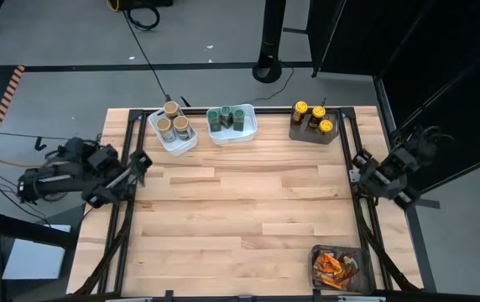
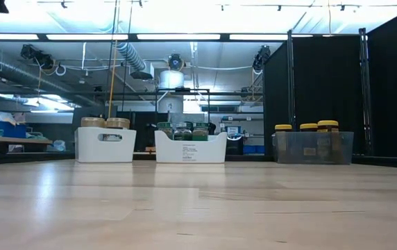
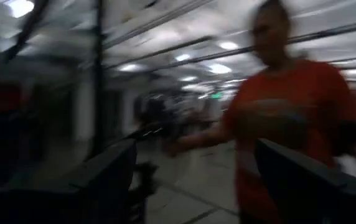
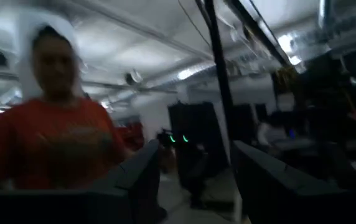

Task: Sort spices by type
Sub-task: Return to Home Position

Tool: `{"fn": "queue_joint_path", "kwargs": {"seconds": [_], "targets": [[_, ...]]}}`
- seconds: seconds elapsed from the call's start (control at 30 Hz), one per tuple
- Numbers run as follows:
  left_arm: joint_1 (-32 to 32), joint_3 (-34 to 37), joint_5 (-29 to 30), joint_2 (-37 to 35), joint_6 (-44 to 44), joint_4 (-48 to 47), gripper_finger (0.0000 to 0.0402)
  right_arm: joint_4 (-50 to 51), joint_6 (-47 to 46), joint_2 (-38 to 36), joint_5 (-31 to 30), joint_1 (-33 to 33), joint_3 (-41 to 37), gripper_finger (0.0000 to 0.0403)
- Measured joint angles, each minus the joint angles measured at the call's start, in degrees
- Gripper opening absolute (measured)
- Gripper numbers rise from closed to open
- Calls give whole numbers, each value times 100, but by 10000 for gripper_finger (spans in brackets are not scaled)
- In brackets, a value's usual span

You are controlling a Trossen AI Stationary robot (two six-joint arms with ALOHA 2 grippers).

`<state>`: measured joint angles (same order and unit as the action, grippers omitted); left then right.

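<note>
Four groups, four containers, and that's how the spices lie. The tan-lidded jars (image 1: 173,120) stand in the white tub (image 1: 158,134) at the far left. The green-lidded jars (image 1: 225,117) are in the second white tub (image 1: 248,130) just beside it, and the yellow-lidded jars (image 1: 315,113) are in the dark bin (image 1: 303,134) at the far right. The orange foil packets (image 1: 334,267) are piled in the near bin (image 1: 359,252) at the right front corner.

I spot nothing loose on the table (image 1: 248,210), so I'd call the sorting done. Only parking the arms seems left.

My left gripper (image 1: 139,161) sits at the table's left edge with the arm folded behind it. Its jaws are spread with nothing between them. My right gripper (image 1: 360,166) mirrors it at the right edge, jaws also apart and empty. Both wrists point level out into the room, well apart from every jar, and a person (image 4: 47,143) in an orange shirt shows beyond my fingers.
</note>
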<state>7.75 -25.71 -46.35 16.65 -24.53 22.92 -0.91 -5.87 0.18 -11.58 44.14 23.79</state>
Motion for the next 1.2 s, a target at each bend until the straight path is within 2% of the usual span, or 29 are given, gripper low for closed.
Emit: {"fn": "queue_joint_path", "kwargs": {"seconds": [0.17, 0.27, 0.33, 0.47, 0.6, 0.67, 0.73, 0.8, 1.0, 1.13, 1.2], "targets": [[-19, 1125, -304, -236, -1225, 2197, 333, 506, -43, 2, -114, -2, -55, 205], [-47, 1985, -68, -419, -1587, 3415, 333, 393, -14, 3, -197, -13, -258, 208], [-48, 2534, 75, -514, -1698, 4200, 333, 316, -5, 6, -25, -10, -447, 211], [-42, 2436, -221, -546, -1753, 3449, 333, -22, 21, 5, 74, -12, -906, 215], [-42, 2425, -476, -551, -1757, 3493, 333, -765, 483, 3, 970, -10, -1557, 218], [-42, 2425, -594, -549, -1602, 3474, 333, -1115, 330, 3, 1024, -10, -1854, 219], [-42, 2425, -870, -551, -1491, 3464, 333, -1397, 53, 3, 946, -15, -2201, 219], [-44, 2425, -1082, -549, -1474, 3449, 333, -1233, -98, 31, 829, -19, -2345, 220], [-42, 2524, -1246, -549, -1634, 3306, 333, -714, 321, 3, 496, -158, -2345, 231], [-36, 2524, -1222, -547, -1122, 2933, 333, -207, 35, 9, -168, -316, -2345, 244], [-35, 2524, -1220, -547, -869, 2631, 333, -237, 213, 64, -271, -424, -2345, 253]]}}
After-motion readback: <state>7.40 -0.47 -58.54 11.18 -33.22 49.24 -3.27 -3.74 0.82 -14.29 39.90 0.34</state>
